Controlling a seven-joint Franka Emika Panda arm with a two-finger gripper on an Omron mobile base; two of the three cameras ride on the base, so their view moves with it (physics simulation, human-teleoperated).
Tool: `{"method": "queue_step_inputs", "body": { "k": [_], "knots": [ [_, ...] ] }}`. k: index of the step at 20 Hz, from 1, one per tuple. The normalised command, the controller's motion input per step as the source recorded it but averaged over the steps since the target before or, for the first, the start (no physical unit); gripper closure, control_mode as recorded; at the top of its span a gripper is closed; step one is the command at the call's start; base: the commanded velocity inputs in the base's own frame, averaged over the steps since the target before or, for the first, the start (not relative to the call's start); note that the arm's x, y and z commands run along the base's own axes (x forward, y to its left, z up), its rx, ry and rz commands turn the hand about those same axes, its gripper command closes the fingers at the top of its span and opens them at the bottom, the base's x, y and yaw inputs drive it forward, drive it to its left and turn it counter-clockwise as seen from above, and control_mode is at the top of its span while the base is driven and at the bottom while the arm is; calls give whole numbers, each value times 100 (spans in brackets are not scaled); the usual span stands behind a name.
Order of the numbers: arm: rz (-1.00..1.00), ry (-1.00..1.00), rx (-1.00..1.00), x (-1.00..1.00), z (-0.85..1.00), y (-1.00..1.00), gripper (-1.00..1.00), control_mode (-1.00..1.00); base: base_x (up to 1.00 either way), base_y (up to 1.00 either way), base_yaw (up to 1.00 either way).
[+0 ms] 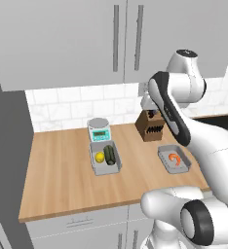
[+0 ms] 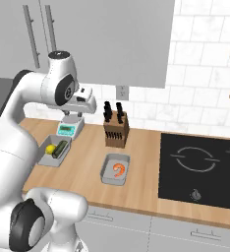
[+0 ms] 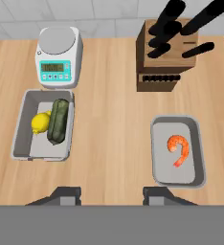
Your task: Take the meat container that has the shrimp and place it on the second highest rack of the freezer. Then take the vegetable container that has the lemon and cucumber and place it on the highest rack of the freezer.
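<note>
A grey tray (image 3: 164,167) holding one curled orange-pink shrimp (image 3: 178,148) lies on the wooden counter to the right; it also shows as the shrimp tray (image 1: 179,167) (image 2: 109,174). To its left, a second grey tray (image 3: 28,139) (image 1: 106,169) (image 2: 45,158) holds a yellow lemon (image 3: 39,122) and a dark green cucumber (image 3: 58,120) side by side. My gripper (image 3: 115,196) hangs high above the counter between the two trays, open, with nothing between its fingers. The freezer and its racks are out of view.
A white kitchen scale (image 3: 59,57) stands behind the vegetable tray and a wooden knife block (image 3: 166,52) behind the shrimp tray. A black cooktop (image 2: 200,165) lies to the right. Grey wall cabinets (image 1: 86,39) hang overhead. A tall dark grey panel (image 1: 6,146) bounds the counter's left end.
</note>
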Motion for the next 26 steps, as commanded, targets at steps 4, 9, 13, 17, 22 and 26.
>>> {"method": "queue_step_inputs", "body": {
  "k": [4, 9, 13, 17, 22, 26],
  "knots": [
    [0, -6, 1, -37, -1, -13, -100, -100, 0, 0, 0],
    [-7, -8, 0, -73, -17, -38, -100, -100, 0, 0, 0],
    [-25, 0, 0, -58, -19, -44, -100, -100, 0, 0, 0],
    [-43, 0, 8, -37, -25, -51, -100, -100, 0, 0, 0],
    [-54, 1, 6, 0, -30, -12, -100, -100, 0, 0, 0],
    [-48, 0, 9, -3, -29, -17, -100, -100, 0, 0, 0]
  ]
}}
